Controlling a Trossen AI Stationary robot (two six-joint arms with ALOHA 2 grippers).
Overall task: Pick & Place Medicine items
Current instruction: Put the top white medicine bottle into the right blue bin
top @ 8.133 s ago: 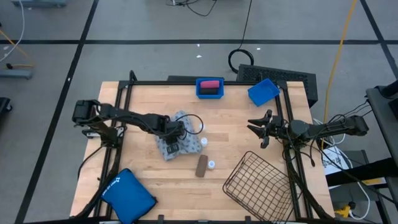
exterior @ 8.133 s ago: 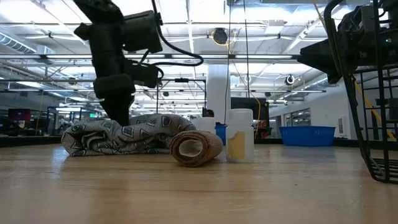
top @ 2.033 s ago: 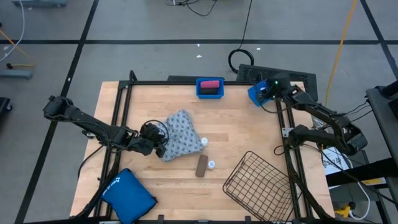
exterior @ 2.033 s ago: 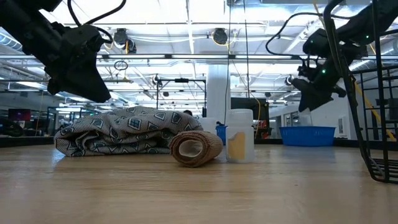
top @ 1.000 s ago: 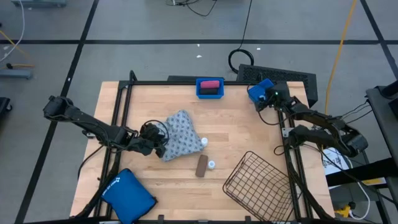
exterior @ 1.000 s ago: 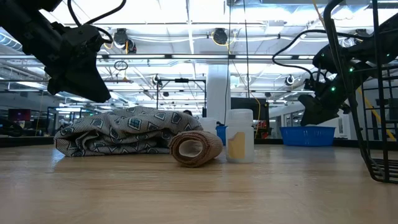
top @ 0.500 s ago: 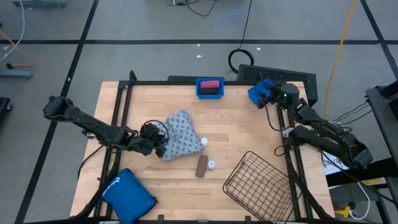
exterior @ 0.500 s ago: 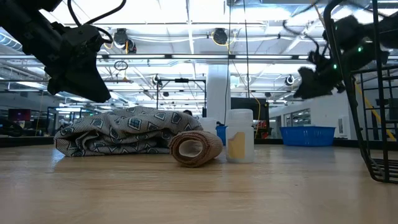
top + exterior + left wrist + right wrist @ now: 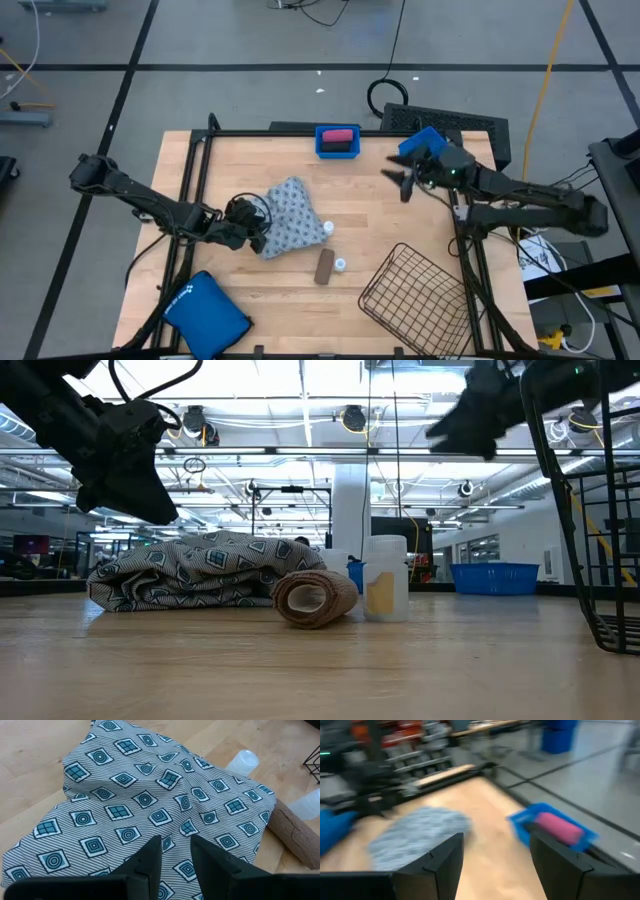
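High view: left gripper (image 9: 262,232) sat low at the near-left edge of the grey-blue patterned soft pack (image 9: 290,216), mid-table. Left wrist view put its two dark fingers (image 9: 150,861) above the pack's cloth w/ only a narrow gap between them, part open, holding nothing. Pattern was squares and circles in teal on fine stripes; no legible wording on it.

Right gripper (image 9: 400,183) hung above the table's far-right area, off the surface, beside a tilted blue bin (image 9: 424,146) at the far-right corner. Right wrist view showed its fingers (image 9: 446,862) wide apart w/ nothing between them.

Brown rolled-up bandage (image 9: 325,266) lay on the wood table (image 9: 380,220) nearer than the pack, a white vial (image 9: 341,265) just beside it on its right. Another white vial (image 9: 328,227) touched the pack's right edge. Low view: brown one (image 9: 314,598) lay on its side, end-on, vial (image 9: 385,591) upright next to it; contents looked yellowish, no label readable.

Pink oblong container (image 9: 338,135) lay in a blue tray (image 9: 337,150) at the table's far edge, centre. Wire basket (image 9: 415,296) sat at near right, tilted. Large blue pouch (image 9: 206,311) at near-left corner had small white print, too small to read.
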